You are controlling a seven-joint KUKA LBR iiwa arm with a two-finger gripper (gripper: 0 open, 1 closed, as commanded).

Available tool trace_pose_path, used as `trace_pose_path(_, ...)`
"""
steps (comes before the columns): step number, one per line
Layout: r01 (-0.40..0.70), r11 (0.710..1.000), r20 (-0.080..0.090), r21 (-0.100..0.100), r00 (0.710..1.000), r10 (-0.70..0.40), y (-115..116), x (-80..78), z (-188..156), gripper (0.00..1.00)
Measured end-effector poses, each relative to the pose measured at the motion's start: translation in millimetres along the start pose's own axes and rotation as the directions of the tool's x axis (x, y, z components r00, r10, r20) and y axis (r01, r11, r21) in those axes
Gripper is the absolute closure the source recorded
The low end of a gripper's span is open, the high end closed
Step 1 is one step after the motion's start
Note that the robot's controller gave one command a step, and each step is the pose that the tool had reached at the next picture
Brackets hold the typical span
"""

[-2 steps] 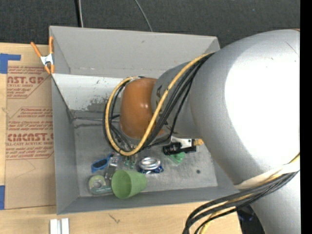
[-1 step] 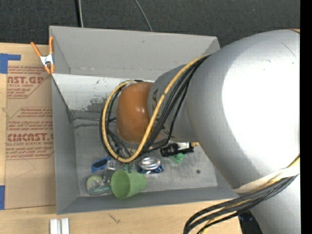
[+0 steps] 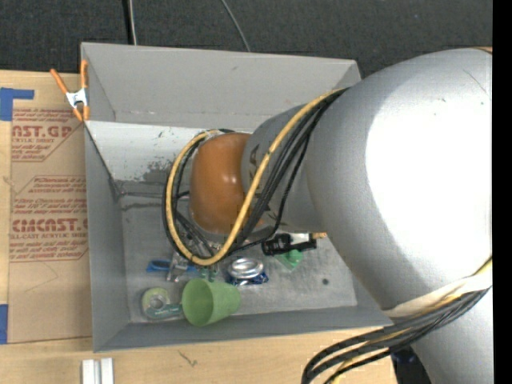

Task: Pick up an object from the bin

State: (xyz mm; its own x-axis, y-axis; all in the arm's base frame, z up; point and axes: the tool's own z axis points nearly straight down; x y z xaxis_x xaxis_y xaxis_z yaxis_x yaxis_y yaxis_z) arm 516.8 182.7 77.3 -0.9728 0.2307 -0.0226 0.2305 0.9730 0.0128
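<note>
My gripper (image 3: pixel 189 269) pokes out just below the arm's orange cover, low over the front-left part of the bin floor. Right in front of it a green plastic cup (image 3: pixel 210 301) lies on its side with its mouth facing left. A small blue piece (image 3: pixel 159 267) lies just left of the gripper. A crushed silver and blue can (image 3: pixel 246 271) lies just to its right. A pale round ring-like thing (image 3: pixel 158 302) rests in the front-left corner beside the cup.
A small green thing (image 3: pixel 292 257) and a black and white pen-like thing (image 3: pixel 290 244) lie right of the can, under the arm. The arm, its orange cover and its cables hide the middle and right of the bin. Bin walls rise close at left and front.
</note>
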Motion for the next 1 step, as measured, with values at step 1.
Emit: trace_pose_path(1,0.001,1.0,-0.016,0.008,1.0,-0.001,2.3,-3.2,-73.8,1.0)
